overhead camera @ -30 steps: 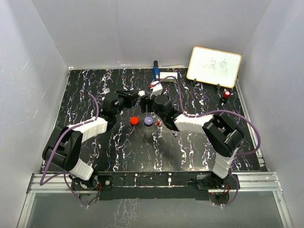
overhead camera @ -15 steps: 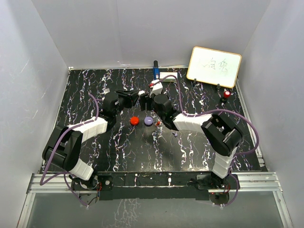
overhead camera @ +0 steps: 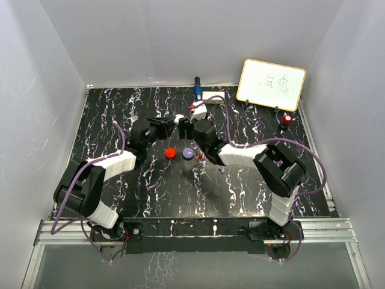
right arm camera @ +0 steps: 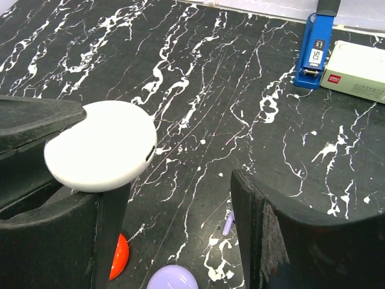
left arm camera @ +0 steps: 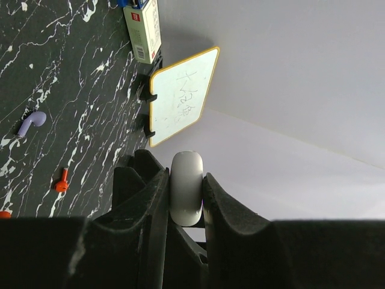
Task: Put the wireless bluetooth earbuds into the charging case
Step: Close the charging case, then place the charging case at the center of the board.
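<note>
Charging case [left arm camera: 186, 188], white and rounded, is clamped edge-on in the left pincer [left arm camera: 185, 176], one black finger on each flat side, held up off the worktop [overhead camera: 108, 114]. In the right wrist view the case [right arm camera: 101, 146] sits just above the right pincer's near finger. The right pincer [right arm camera: 180, 195] is spread wide with nothing between its fingers.

In the top view both pincers meet mid-worktop, the left pincer [overhead camera: 170, 120] just beside the right pincer [overhead camera: 187, 122].

Purple earbud [left arm camera: 31, 123] lies loose on the worktop, well apart from the case. It shows as a small lilac stem [right arm camera: 227, 224] below the right pincer. Tiny red piece [left arm camera: 61, 180] lies near it, possibly another earbud, too small to tell.

Red puck [overhead camera: 171, 153] and purple puck [overhead camera: 188, 153] sit side by side, apart, below the pincers.

Whiteboard [overhead camera: 271, 84] stands at the far right. Blue stapler [right arm camera: 314, 51] lies just beside the white box [right arm camera: 361, 72] at the far edge.
</note>
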Available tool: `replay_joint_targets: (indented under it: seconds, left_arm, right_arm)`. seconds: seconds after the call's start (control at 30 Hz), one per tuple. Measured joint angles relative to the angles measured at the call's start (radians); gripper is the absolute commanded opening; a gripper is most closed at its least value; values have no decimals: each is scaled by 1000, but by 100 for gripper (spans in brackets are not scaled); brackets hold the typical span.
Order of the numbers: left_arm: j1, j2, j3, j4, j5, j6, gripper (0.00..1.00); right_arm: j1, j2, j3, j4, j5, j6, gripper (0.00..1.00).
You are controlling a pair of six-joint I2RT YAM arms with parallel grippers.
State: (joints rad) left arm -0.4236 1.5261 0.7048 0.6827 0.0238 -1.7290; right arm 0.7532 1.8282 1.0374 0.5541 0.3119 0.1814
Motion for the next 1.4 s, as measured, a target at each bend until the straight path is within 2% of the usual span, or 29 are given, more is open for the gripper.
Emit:
replay_joint_targets:
  seconds: [0.27,0.47,0.63,0.8,0.93,1.27,1.4]
  left_arm:
    - [6,0,-15,3,0,-4,0]
    - [71,10,-8,-32,26,63,0]
    - [140,119,51,-64,51,156,0]
    - [182,293,163,-95,84,277,0]
    - [208,393,233,-108,126,344,0]
    - [233,472,345,-131,190,462,0]
    - [239,493,363,-143,207,494,8]
  right_arm:
    - [-2,-19,-22,-31,34,12,71]
    - [-30,-217,-117,-172,67,69,75]
    - [-66,-327,-97,-316,67,109,79]
    - [-101,-310,16,-522,-22,132,79]
    - [-115,-301,41,-616,-88,144,79]
    - [-127,-302,2,-688,-201,184,78]
    - [-127,-301,-3,-696,-243,196,78]
